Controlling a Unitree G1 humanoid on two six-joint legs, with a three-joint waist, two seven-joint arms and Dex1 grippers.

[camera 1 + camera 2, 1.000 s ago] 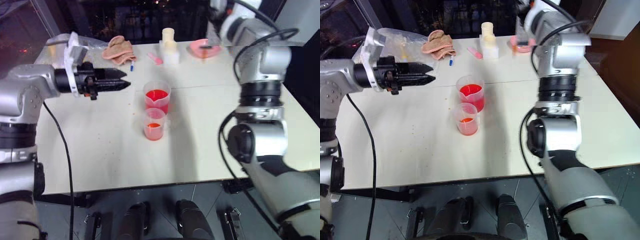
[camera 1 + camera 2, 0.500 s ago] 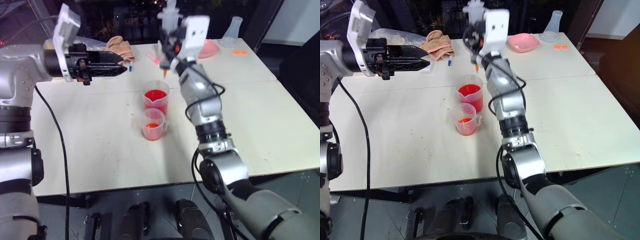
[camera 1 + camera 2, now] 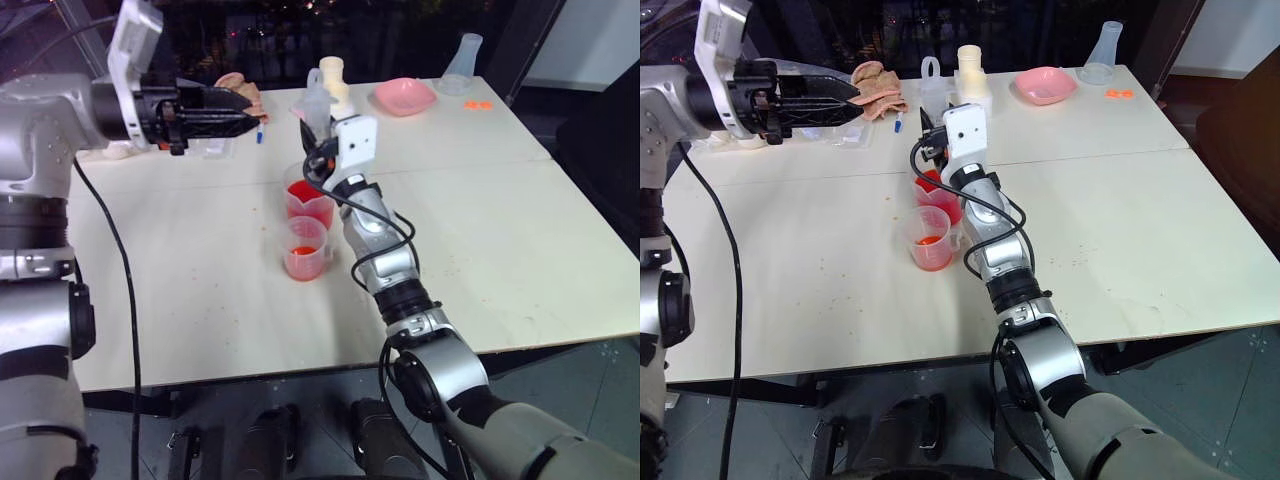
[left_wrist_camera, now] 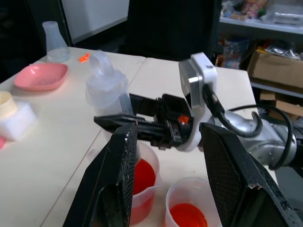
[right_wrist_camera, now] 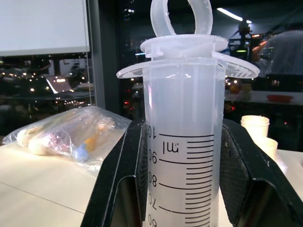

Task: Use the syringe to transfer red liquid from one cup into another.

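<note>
The right gripper (image 4: pixel 142 128) clamped the syringe (image 5: pixel 182 142) upright, plunger in, directly over the fuller cup (image 3: pixel 310 203); the left gripper (image 3: pixel 232 108) hung open, well apart.

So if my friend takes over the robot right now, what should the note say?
Right gripper: shut on the syringe, upright over the fuller cup, plunger pushed in, barrel looks empty.
Left gripper: open, holding nothing, raised left of the cups.
Both cups hold red liquid; the nearer cup has only a little.
Done: syringe picked up and brought to the cups.
Left: dip the tip, draw liquid, empty it into the other cup.
</note>
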